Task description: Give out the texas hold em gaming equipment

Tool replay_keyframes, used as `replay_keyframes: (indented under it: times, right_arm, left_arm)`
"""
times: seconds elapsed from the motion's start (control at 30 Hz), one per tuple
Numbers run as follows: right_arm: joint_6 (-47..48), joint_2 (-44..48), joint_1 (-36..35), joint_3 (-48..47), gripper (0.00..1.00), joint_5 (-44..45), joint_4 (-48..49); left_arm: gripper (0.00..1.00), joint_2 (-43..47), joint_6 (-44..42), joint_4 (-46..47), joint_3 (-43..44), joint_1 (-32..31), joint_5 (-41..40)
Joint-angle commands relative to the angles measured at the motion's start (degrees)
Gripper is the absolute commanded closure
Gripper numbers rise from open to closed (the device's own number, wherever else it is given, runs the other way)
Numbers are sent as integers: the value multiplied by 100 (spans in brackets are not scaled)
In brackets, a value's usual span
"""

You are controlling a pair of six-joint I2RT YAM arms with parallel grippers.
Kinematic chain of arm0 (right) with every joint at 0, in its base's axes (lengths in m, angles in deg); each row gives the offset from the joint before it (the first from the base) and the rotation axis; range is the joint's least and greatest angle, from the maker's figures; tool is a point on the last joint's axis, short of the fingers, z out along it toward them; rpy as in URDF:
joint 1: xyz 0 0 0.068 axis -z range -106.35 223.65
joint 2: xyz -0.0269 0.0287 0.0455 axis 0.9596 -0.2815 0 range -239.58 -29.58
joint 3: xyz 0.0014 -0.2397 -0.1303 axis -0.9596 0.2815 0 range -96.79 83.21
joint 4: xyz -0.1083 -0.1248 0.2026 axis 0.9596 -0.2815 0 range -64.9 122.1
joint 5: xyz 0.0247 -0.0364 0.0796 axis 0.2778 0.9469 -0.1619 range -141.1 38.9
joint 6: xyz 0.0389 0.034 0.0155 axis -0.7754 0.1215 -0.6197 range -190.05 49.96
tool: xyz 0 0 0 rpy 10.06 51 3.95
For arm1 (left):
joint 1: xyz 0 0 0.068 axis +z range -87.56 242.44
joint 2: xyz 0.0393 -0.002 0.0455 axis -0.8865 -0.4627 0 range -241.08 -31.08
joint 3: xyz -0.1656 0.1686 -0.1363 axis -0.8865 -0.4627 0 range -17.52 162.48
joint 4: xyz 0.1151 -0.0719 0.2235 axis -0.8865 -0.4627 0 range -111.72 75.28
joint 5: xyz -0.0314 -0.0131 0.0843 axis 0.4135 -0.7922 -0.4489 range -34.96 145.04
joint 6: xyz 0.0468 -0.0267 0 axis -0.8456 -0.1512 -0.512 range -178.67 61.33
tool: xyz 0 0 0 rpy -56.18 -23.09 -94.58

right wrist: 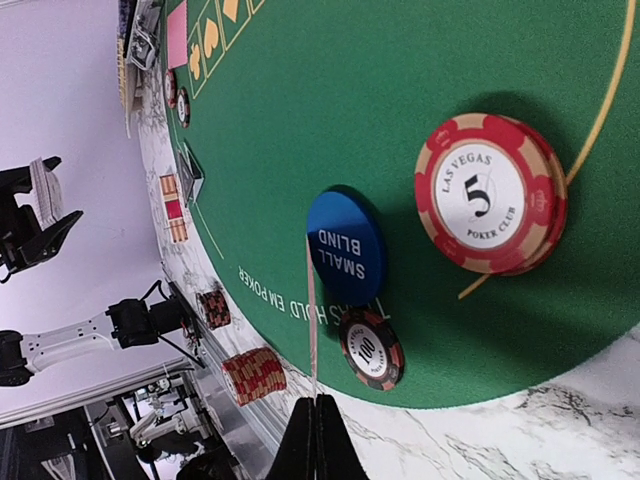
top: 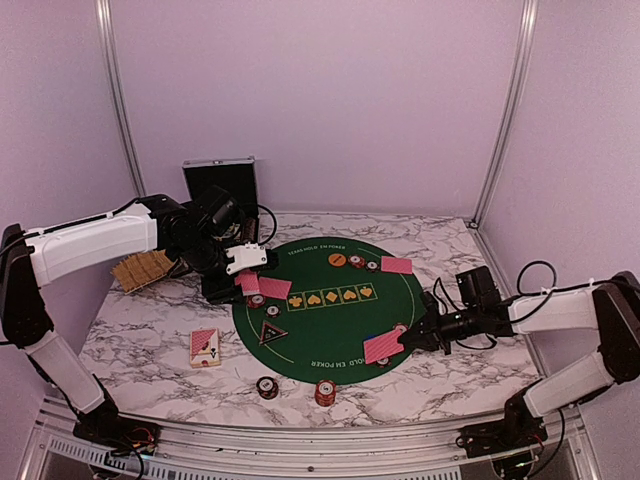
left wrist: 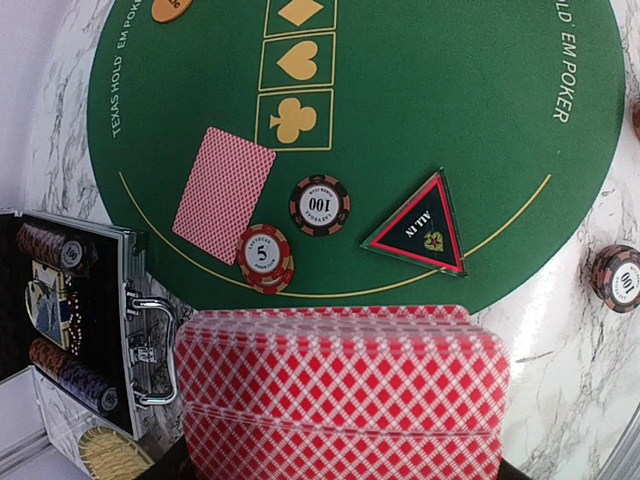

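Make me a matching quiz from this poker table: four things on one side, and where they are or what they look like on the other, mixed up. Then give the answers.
Things:
1. All In marker
2. Small Blind button
3. card deck
4. single card

Descriptions:
A. round, blue, lying on the green mat
B. gripped by the left tool
C. triangular, black with a red edge
D. pinched by the right tool

Pairs: 1-C, 2-A, 3-B, 4-D

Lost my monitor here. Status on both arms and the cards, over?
Left jaws shut on card deck. Right jaws shut on single card, over green mat edge. Blue button and 100 chip close beside it.
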Motion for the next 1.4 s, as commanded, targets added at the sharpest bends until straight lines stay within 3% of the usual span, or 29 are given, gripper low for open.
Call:
replay_keyframes:
  times: [0.0,0.4,0.67,0.77,0.93,1.13,1.23,1.37]
  right_arm:
    - [250,-173,48,13,100,101,-144]
    - [110,-552,-275,-84,100,159,326]
    - [271,-757,-550,-417,99,499,36]
    - [490,-601,-548,-608,90,736,-543]
    - [692,-299,-493,-806,59,967,-1021]
    - [823,-63,-466,-1116,45,1135,-1467]
    - [562,103,-511,-1361,36,983,-1197]
    - [-90,-151,-807,-1648,23,576,-106]
  left_arm:
    - [100,153,-25,-141,124,-14,51]
    - [100,109,-20,-150,161,-22,74]
    - [100,134,-19,-154,133,-22,55]
    - [100,146,-28,-159,121,-22,65]
    - [100,132,-20,-166,142,-20,89]
    - [100,151,-20,-176,141,-22,89]
    - [100,145,-12,-176,138,-18,107]
    - [100,101,34,-176,206,-22,75]
